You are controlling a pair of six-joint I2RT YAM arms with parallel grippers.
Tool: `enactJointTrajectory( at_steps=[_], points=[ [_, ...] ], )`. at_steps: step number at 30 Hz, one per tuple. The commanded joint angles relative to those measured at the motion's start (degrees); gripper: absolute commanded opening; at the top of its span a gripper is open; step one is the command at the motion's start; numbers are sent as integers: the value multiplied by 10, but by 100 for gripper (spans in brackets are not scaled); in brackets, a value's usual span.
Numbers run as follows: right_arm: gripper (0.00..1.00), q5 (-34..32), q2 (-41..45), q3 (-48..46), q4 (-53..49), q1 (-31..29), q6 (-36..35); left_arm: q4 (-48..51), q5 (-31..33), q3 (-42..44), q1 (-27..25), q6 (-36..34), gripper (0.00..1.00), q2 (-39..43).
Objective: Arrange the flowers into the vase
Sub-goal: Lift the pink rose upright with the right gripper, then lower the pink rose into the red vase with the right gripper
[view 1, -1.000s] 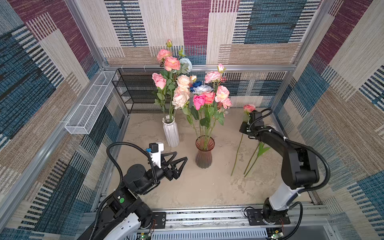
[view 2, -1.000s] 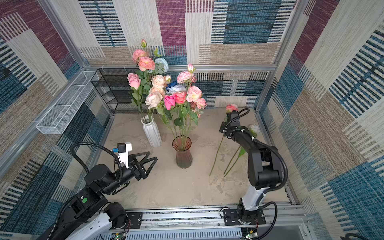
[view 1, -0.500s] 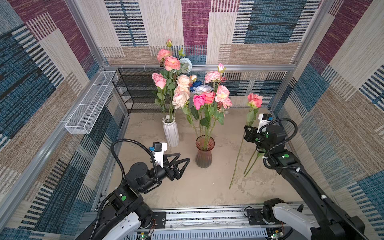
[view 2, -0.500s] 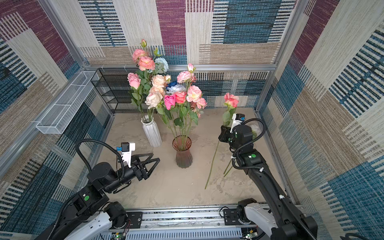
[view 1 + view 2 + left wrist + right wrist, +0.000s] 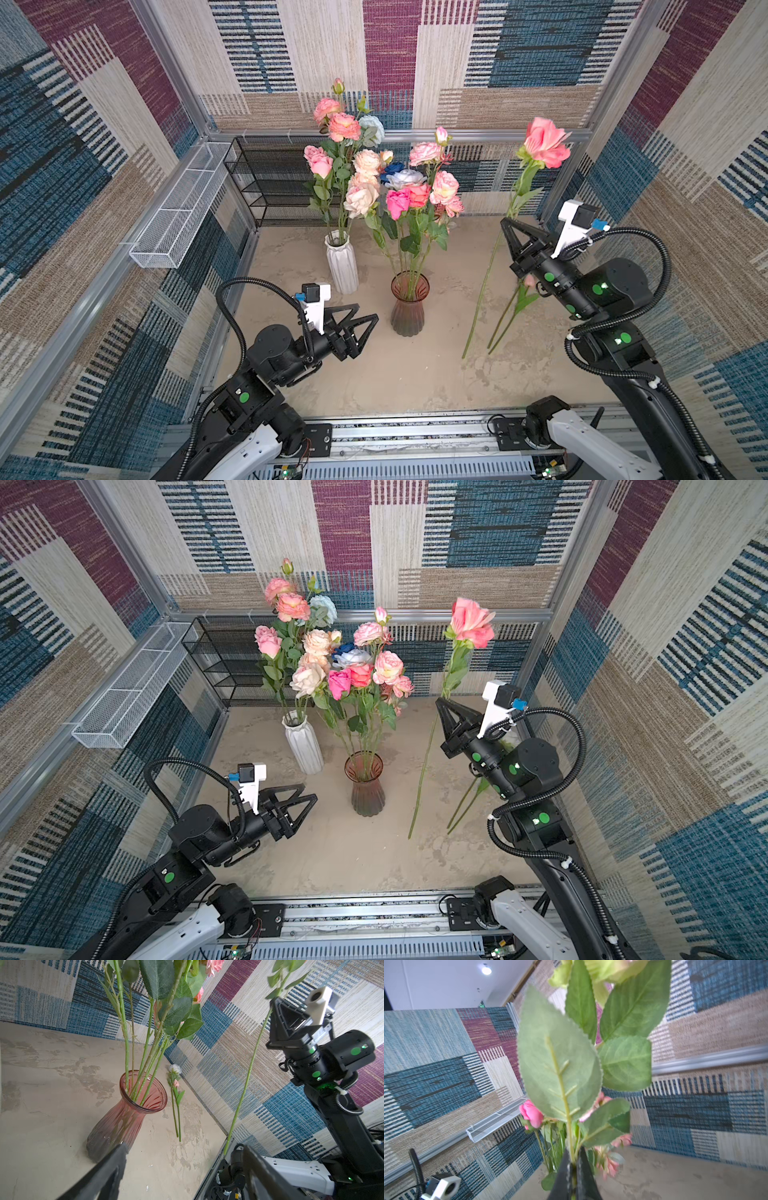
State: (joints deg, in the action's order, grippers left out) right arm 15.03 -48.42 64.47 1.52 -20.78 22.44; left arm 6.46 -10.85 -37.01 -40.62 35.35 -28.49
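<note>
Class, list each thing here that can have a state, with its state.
Right gripper: shut on the long-stemmed pink rose.
Long-stemmed pink rose: gripped below its leaves, head up, in no vase.
Left gripper: open, empty.
Red ribbed glass vase: upright, holding several flowers.
White ribbed ceramic vase: upright, holding flowers.
Two loose flowers: lying flat on the table.

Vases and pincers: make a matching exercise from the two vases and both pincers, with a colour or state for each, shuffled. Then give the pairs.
1. rear vase
2. front vase
3. left pincer
4. right pincer

a. shut on the stem of a pink rose
b. white
c. open, empty
d. reddish glass

Pairs: 1-b, 2-d, 3-c, 4-a
</note>
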Motion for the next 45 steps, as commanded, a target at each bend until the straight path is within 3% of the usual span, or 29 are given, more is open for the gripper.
enactJointTrajectory(
  at_steps=[1, 8, 12, 20, 29, 39, 42, 45],
  points=[
    [0, 17, -27, 35, 83, -19, -12, -2, 0, -7, 2, 3, 88, -1],
    [0, -53, -103, 83, 206, -89, -70, 1, -1, -16, 1, 4, 88, -3],
    [0, -139, -146, 84, 278, -138, -143, 8, 0, -22, 1, 3, 88, -3],
    [0, -197, -206, 68, 346, -160, -209, 29, 3, -33, 2, -3, 88, 8],
    [0, -221, -228, -59, 438, -182, -208, 36, 8, -32, 1, -11, 88, 17],
    [2, -210, -199, -174, 375, -210, -108, 18, 0, -25, 1, -13, 88, 3],
    [6, -197, -199, -194, 347, -211, -87, 8, -4, -20, 1, -9, 89, -1],
    [18, -183, -191, -203, 315, -211, -69, 2, -9, -19, 1, -8, 88, -7]
  ],
)
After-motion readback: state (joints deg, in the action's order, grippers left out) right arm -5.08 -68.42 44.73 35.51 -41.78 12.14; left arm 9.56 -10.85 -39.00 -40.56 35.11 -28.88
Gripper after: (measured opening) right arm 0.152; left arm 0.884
